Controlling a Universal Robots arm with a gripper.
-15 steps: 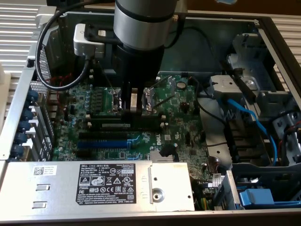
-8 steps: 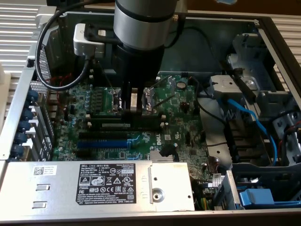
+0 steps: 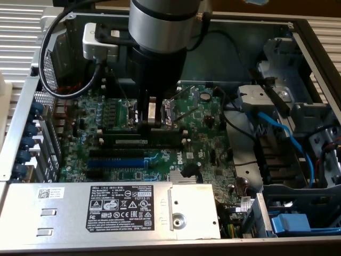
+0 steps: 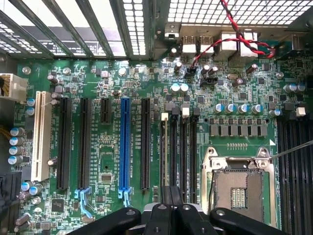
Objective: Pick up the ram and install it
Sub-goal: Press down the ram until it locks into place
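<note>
The ram (image 3: 139, 140) stands on edge in one of the black memory slots (image 3: 144, 152) near the middle of the green motherboard (image 3: 208, 133), its white label strip facing the exterior camera. In the wrist view the ram (image 4: 164, 152) is a thin pale edge in the slot closest to the long expansion slots. My gripper (image 3: 152, 122) reaches straight down from the arm, shut, with its tips at the ram's top edge. The black fingers (image 4: 164, 210) meet over about the middle of the slot, and nothing shows between them. Whether they touch the ram I cannot tell.
The CPU socket (image 4: 239, 186) lies right beside the memory slots. A blue expansion slot (image 4: 124, 142) and black ones run parallel. The silver power supply (image 3: 106, 208) borders the board's near side. Blue cables (image 3: 287, 133) and drive brackets fill the exterior view's right. Red wire (image 4: 234, 29) loops by the rear ports.
</note>
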